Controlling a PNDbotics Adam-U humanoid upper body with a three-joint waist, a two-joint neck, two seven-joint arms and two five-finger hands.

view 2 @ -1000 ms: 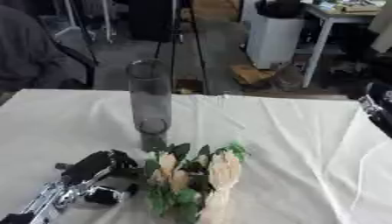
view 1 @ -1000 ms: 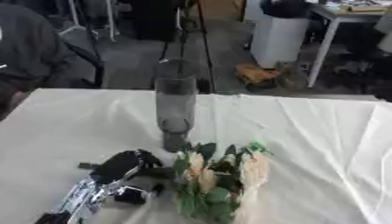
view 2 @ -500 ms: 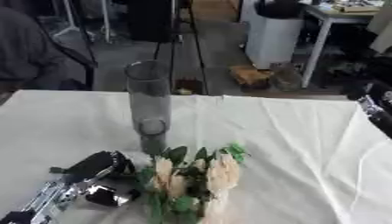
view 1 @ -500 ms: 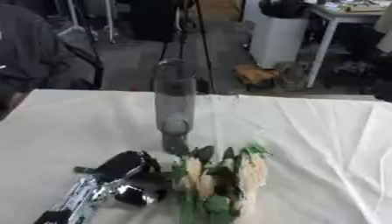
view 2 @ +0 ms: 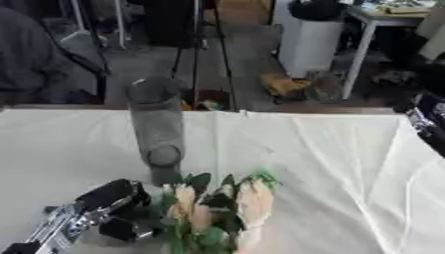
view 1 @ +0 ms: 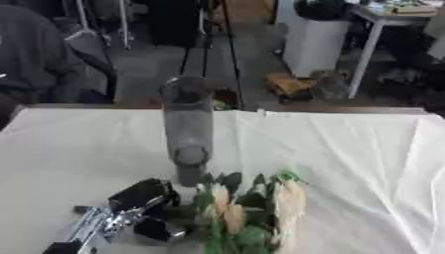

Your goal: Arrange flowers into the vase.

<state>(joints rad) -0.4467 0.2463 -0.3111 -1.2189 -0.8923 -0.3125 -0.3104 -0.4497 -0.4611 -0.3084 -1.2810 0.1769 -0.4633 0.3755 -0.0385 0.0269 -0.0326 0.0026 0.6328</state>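
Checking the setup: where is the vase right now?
The vase stands upright on the white table, left of centre, just behind the flowers and the left hand.

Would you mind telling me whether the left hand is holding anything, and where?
The left hand appears curled on the flowers low on their stems, beside the vase.

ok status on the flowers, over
Left robot hand curled at the flowers, low on the table. Right robot hand idle at right edge. Vase upright, empty, unobstructed.
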